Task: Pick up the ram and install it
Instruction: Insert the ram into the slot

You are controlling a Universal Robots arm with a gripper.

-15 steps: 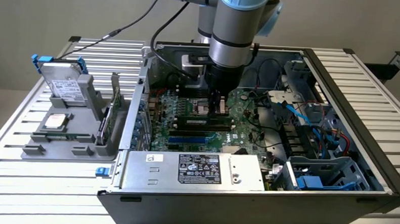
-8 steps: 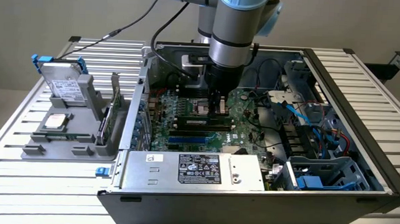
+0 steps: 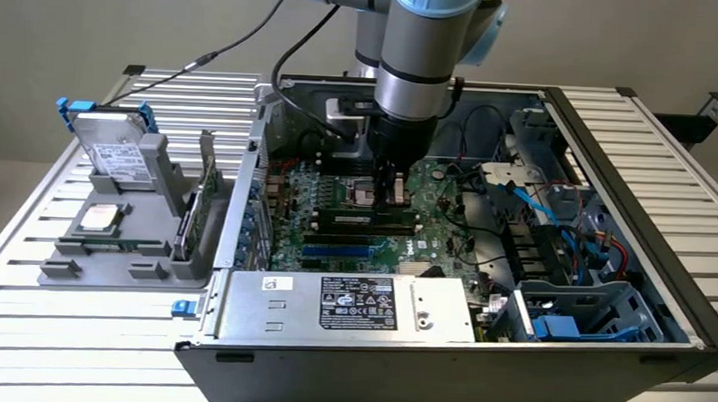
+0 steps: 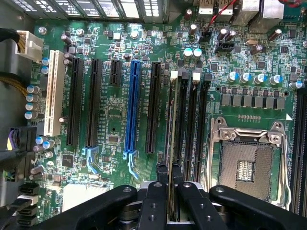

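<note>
My gripper [image 3: 395,201] reaches down into the open computer case [image 3: 646,295], over the green motherboard [image 4: 110,120]. Its two black fingers [image 4: 162,191] are shut on the ram [image 4: 171,120], a slim green stick seen edge-on in the wrist view. The ram stands upright, lined up along the outermost of the black memory slots [image 4: 189,124], on the side toward the long expansion slots. Its lower edge is at the slot, but I cannot tell how deep it sits. The slot's latch [image 4: 175,74] shows at the far end.
The bare CPU socket [image 4: 244,163] lies beside the memory slots, and a blue expansion slot [image 4: 132,105] on their other side. A power supply [image 3: 343,305] fills the case front. A grey holder [image 3: 127,245] at the exterior view's left carries a hard drive [image 3: 117,154] and an expansion card [image 3: 202,194].
</note>
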